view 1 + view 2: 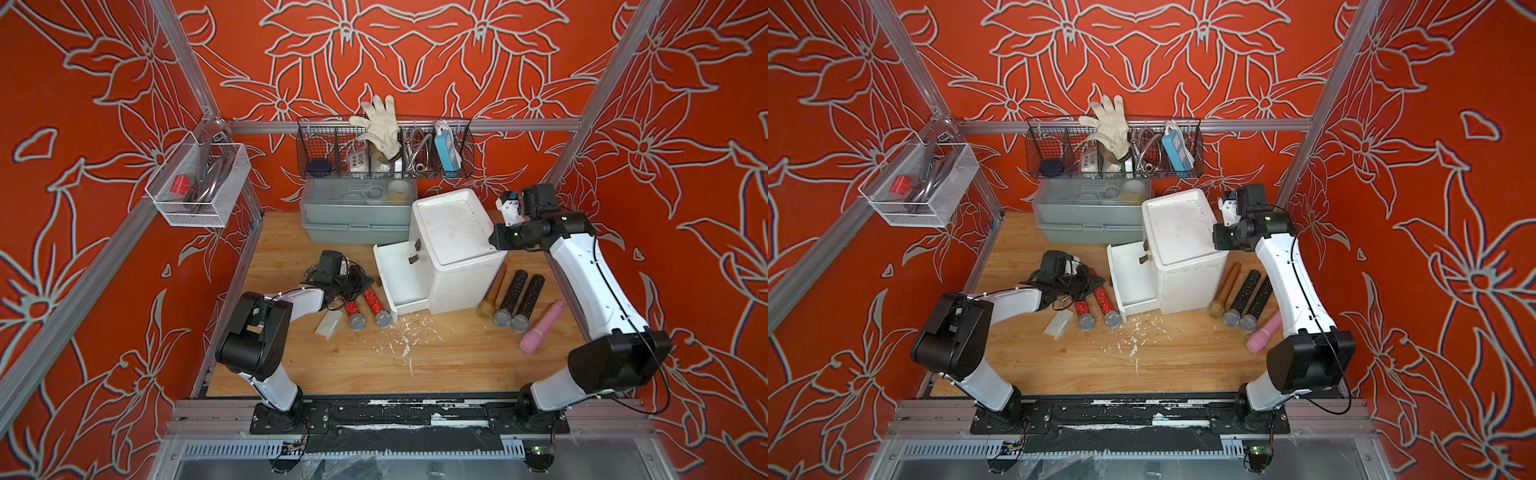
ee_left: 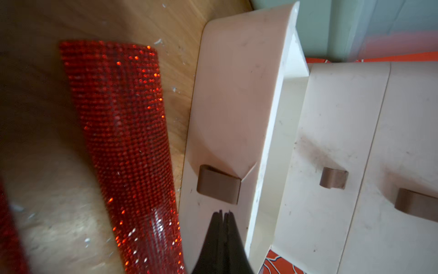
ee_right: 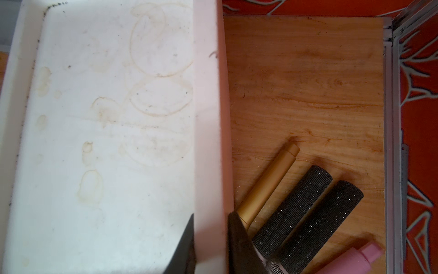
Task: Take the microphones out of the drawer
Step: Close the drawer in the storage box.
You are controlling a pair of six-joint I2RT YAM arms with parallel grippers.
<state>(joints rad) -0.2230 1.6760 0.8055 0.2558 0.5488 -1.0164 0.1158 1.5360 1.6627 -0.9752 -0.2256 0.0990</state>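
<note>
The white cabinet (image 1: 453, 224) has its lowest drawer (image 1: 399, 276) pulled out, and the drawer floor that shows is bare. Two red glitter microphones (image 1: 353, 309) (image 1: 376, 305) lie side by side on the table just left of the drawer. In the left wrist view, one red microphone (image 2: 123, 142) runs beside the drawer front (image 2: 227, 95). My left gripper (image 2: 222, 212) (image 1: 368, 282) is shut on nothing, its tips just short of the drawer's brown handle (image 2: 218, 183). My right gripper (image 3: 211, 227) (image 1: 494, 239) is shut on the cabinet's raised top rim (image 3: 208, 118).
A gold microphone (image 1: 492, 295), two black ones (image 1: 509, 299) (image 1: 528, 301) and a pink one (image 1: 542, 328) lie right of the cabinet. A grey toolbox (image 1: 357, 216) stands behind it. A white block (image 1: 328, 324) and white flakes (image 1: 403, 340) lie in front.
</note>
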